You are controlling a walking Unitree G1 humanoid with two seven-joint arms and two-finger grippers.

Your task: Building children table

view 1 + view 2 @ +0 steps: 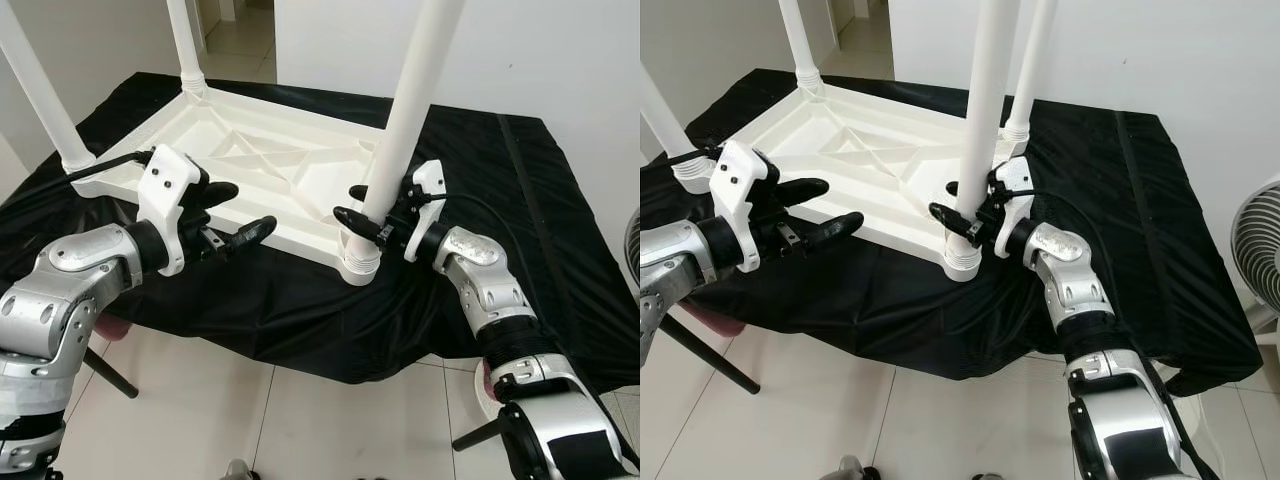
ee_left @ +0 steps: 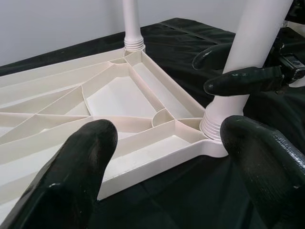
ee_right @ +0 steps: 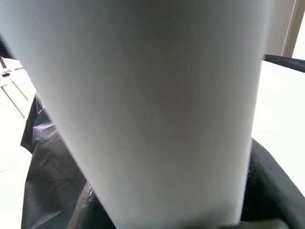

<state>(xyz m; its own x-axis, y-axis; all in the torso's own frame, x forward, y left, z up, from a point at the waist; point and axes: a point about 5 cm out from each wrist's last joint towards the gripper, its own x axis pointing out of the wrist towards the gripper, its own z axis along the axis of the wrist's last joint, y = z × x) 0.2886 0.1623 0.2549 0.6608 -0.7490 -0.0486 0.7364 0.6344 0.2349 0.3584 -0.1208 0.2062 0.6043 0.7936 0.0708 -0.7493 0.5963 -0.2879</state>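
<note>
A white plastic children's table (image 1: pixel 250 160) lies upside down on a black cloth, with its ribbed underside facing up and its legs standing upright in the corner sockets. My right gripper (image 1: pixel 350 202) is shut on the near right leg (image 1: pixel 410 90), low down just above its threaded socket (image 2: pixel 217 126); that leg also looms close in the right wrist view (image 3: pixel 152 105). My left gripper (image 1: pixel 250 207) hovers open at the table's near edge, left of that leg, with nothing between its fingers (image 2: pixel 71 181).
The black cloth (image 1: pixel 480 180) drapes over the support and hangs toward the tiled floor. A fan (image 1: pixel 1255 240) stands at the far right. A dark slanted leg (image 1: pixel 110 372) and something pink sit under the left side. White walls lie behind.
</note>
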